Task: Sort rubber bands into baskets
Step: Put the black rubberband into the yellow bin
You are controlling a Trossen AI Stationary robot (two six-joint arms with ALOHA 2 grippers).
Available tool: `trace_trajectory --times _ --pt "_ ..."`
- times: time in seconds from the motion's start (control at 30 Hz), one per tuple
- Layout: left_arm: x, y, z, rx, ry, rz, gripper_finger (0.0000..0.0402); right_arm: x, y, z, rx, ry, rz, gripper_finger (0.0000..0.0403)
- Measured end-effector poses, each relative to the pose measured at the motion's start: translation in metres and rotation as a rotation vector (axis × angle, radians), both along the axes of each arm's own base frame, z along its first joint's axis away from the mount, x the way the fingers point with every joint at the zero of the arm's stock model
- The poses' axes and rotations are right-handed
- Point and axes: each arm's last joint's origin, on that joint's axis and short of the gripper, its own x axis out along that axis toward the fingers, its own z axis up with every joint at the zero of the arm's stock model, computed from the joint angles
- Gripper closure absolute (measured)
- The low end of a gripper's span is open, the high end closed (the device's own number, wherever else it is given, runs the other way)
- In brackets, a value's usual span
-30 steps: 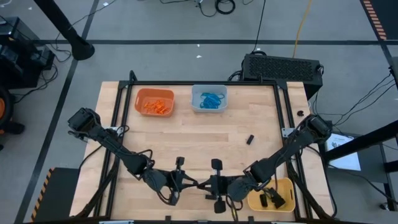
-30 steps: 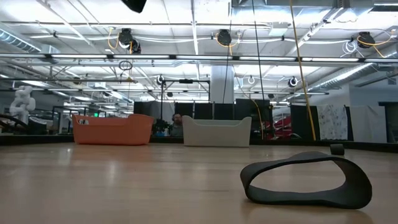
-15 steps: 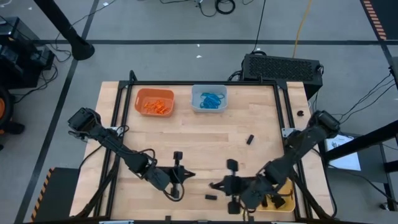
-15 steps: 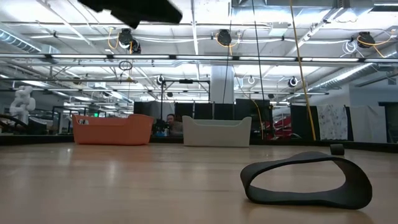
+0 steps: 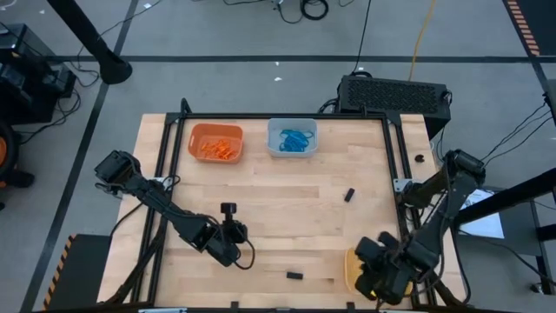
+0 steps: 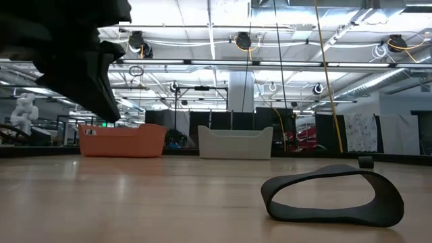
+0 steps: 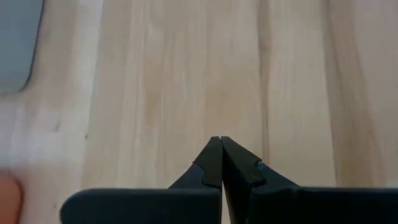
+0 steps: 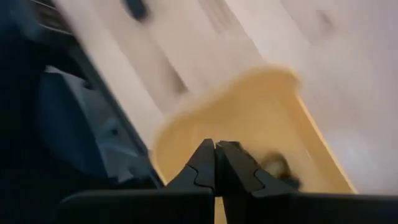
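Right gripper (image 8: 215, 155) closed over yellow basket (image 8: 261, 106), left gripper (image 7: 221, 152) closed empty, black band (image 6: 332, 194) on table (image 5: 287, 209).

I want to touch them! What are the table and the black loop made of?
The pale tabletop looks like wood with a smooth finish: grain lines and plank seams show. The black loop-shaped rubber band looks like matte rubber, judging by its soft, bent, dull strip, though that is only a guess.

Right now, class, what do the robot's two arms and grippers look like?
Both arms are dark, jointed segments with black cables trailing near their bases. The left gripper and the right gripper each end in two black, wedge-shaped fingers tapering to a point, mounted on a dark crossbar. No markings show.
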Motion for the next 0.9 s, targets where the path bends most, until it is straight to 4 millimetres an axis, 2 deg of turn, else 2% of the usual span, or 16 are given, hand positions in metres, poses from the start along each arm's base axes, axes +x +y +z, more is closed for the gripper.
trace_trajectory --times 0.13,0.4,0.63,0.77,0.9 --pt "0.002 -0.003 0.001 -0.034 -0.030 0.010 0.0398 -0.014 0.002 -0.005 -0.035 0.089 -0.057 0.0403" --pt "0.008 -0.014 0.007 -0.108 -0.134 -0.021 0.0394 -0.018 0.017 -0.027 -0.097 0.163 -0.055 0.0395" --pt "0.036 -0.051 0.007 -0.343 -0.407 -0.399 0.0390 -0.014 0.024 -0.044 -0.148 0.196 -0.035 0.0362" --pt "0.049 -0.061 0.001 -0.398 -0.537 -0.499 0.0358 -0.014 0.026 -0.047 -0.150 0.226 -0.020 0.0342" --pt "0.061 -0.062 -0.012 -0.424 -0.613 -0.499 0.0299 -0.014 0.026 -0.047 -0.151 0.225 -0.019 0.0324"
